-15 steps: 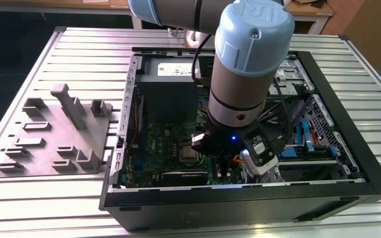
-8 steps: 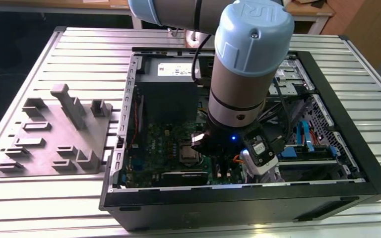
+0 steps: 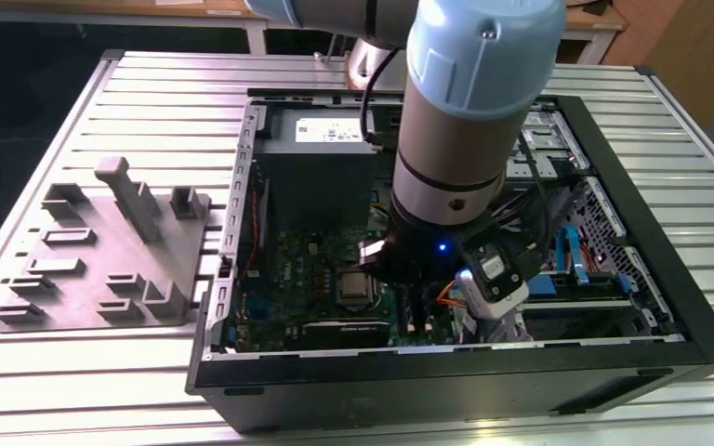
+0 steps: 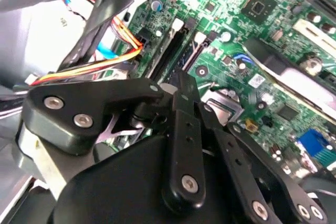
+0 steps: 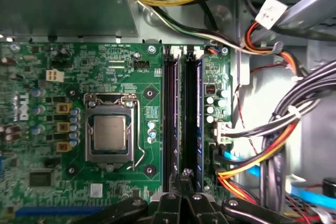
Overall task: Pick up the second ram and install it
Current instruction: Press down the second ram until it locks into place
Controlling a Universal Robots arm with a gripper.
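Observation:
My gripper [image 5: 185, 174] is low inside the open computer case [image 3: 456, 372], over the near end of the two long black memory slots [image 5: 172, 114]. Its fingers [image 4: 184, 85] are shut tip to tip, with nothing visible between them. A thin dark strip with a bluish edge, the second ram [image 5: 198, 108] seen edge-on, stands along the slot farther from the processor socket. Whether the fingertips touch it I cannot tell. In the exterior view the arm's wrist hides most of the gripper [image 3: 407, 279].
The processor socket [image 5: 109, 132] lies beside the slots on the green motherboard [image 5: 47, 182]. Cable bundles [image 5: 273, 145] crowd the other side. The power supply [image 5: 63, 3] sits beyond the slots. A grey parts fixture [image 3: 109, 251] rests on the slatted table at the exterior view's left.

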